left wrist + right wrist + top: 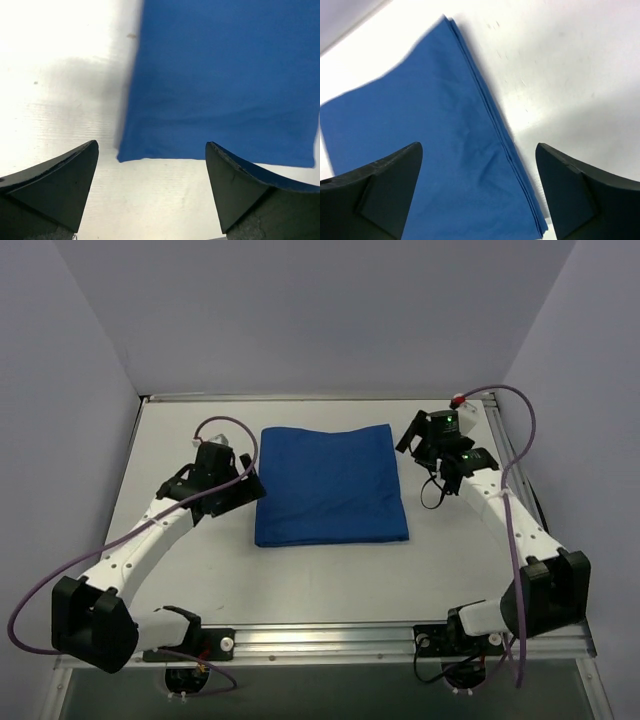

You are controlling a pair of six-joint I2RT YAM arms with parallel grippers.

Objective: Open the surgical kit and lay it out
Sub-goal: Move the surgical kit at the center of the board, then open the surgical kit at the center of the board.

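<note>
Blue wrap (331, 485) beside left hand (250, 483)

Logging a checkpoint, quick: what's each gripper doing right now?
Left gripper: open, holding nothing.
Right gripper: open, holding nothing.

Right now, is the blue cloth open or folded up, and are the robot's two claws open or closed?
blue cloth wrap: folded shut, lying flat, not held.
left gripper: open, holding nothing, beside the wrap's left edge.
right gripper: open, holding nothing, by the wrap's right edge.
</note>
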